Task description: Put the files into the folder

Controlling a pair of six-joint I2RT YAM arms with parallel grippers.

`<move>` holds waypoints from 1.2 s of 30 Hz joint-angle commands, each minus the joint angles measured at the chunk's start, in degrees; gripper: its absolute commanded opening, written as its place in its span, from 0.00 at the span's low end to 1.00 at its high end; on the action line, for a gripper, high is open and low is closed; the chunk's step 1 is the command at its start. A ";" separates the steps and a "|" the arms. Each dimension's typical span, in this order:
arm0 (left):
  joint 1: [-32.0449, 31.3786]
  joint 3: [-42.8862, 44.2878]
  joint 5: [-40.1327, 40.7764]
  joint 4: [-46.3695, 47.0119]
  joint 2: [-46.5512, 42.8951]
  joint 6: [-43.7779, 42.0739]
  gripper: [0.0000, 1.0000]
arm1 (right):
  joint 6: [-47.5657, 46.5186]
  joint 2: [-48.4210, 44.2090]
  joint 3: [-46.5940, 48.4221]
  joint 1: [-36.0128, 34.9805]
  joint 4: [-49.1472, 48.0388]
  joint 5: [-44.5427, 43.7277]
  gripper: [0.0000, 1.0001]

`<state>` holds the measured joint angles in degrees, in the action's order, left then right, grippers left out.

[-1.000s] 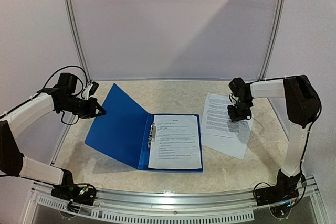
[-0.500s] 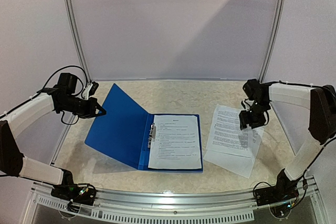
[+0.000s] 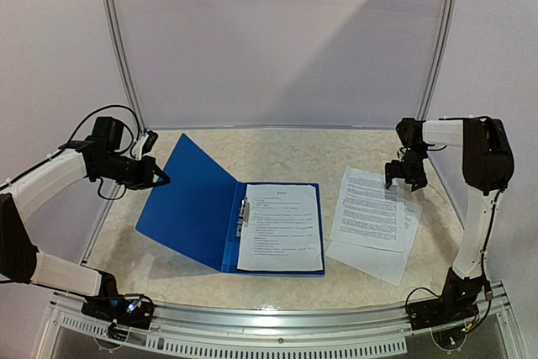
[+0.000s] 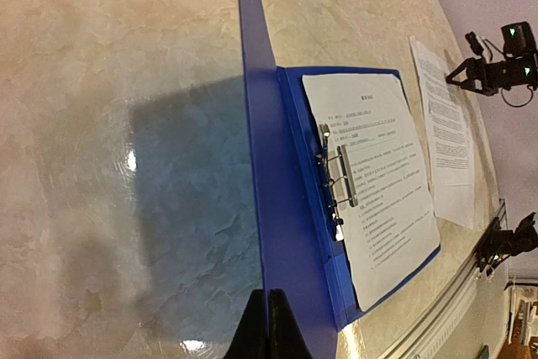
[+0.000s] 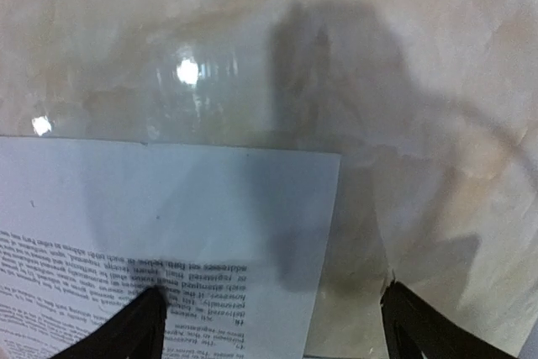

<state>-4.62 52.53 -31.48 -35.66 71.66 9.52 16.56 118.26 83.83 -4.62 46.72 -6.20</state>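
Seen from above, an open blue folder [image 3: 189, 208] is lying on a pale marbled table [image 3: 277, 153]. One printed page [image 3: 282, 226] is already resting in its right half, beside the metal clip [image 4: 336, 187] at the spine. The left gripper [image 3: 160, 179] is pinching the far edge of the raised left cover, jaws together on it, and propping it open at a slant.

The change is on the right. A second ago the right gripper [image 3: 406, 176] was down on the loose sheets [image 3: 370, 220] with its jaws nearly closed. It dragged the sheets a little toward the near right corner, and they are now lying fanned, one skewed across the other. The jaws have since spread wide and are holding nothing.

For the task, this probably means the sheets have been shifted but not yet picked up. The loose sheets are still sitting on the table, just to the right of the folder.

The right gripper is hovering at the far right corner of those sheets. In its wrist view, its dark fingers [image 5: 126, 334] are standing apart on either side of that corner, one over the printed text and one over bare table.
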 commanded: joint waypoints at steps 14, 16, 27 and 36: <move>0.32 -0.28 -0.64 -0.14 -0.64 -0.52 0.00 | 0.46 5.49 0.05 -2.85 0.92 5.55 0.36; 0.32 -0.30 -0.68 -0.11 -0.62 -0.51 0.00 | 0.58 5.41 -0.06 -2.85 0.54 5.52 0.25; 0.32 -0.28 -0.77 -0.22 -0.47 -0.53 0.00 | -1.18 0.78 0.68 -3.43 1.14 6.72 0.00; 0.32 -0.46 -0.44 -0.05 -0.47 -0.45 0.00 | -3.95 -19.63 3.15 -7.95 5.04 14.20 0.00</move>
<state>-4.60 52.53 -31.73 -35.68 71.66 9.52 13.69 109.30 85.06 -10.11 48.97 3.29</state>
